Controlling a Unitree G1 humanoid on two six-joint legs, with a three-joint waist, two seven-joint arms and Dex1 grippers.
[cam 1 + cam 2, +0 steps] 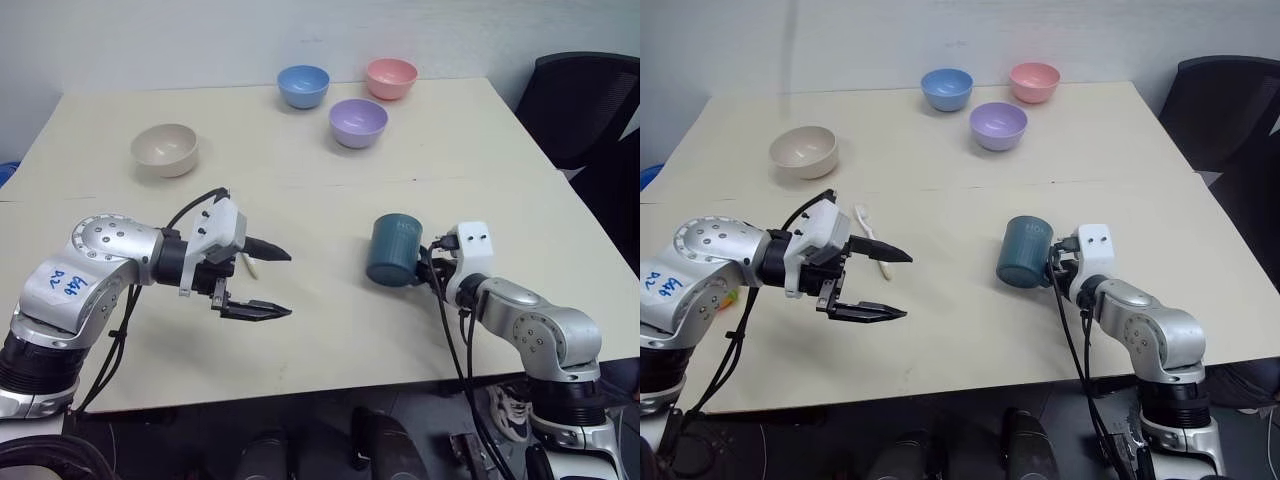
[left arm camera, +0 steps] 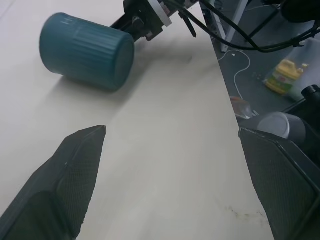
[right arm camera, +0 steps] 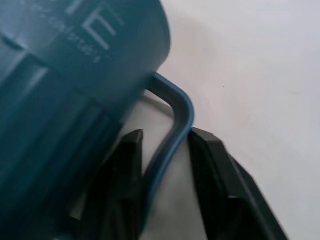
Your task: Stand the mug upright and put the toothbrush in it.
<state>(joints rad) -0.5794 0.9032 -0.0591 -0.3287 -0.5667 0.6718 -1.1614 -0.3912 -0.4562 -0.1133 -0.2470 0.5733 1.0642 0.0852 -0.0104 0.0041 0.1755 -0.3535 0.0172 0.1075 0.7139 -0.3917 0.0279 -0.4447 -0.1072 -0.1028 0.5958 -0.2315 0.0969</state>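
The dark teal mug [image 1: 395,250] lies on its side on the table, right of centre, with its loop handle [image 3: 175,120] toward my right arm. My right gripper [image 3: 165,137] is closing on that handle, one black finger on each side. The white toothbrush [image 1: 870,235] lies flat on the table at the left, partly hidden behind my left gripper [image 1: 285,283]. That gripper hovers open with nothing between its fingers, pointing toward the mug [image 2: 85,50] from a short distance away.
Several pastel bowls stand at the back: beige [image 1: 165,150], blue [image 1: 303,86], purple [image 1: 358,122] and pink [image 1: 391,78]. A black chair [image 1: 585,100] stands past the table's right edge. The table's front edge [image 1: 330,385] runs well below both grippers.
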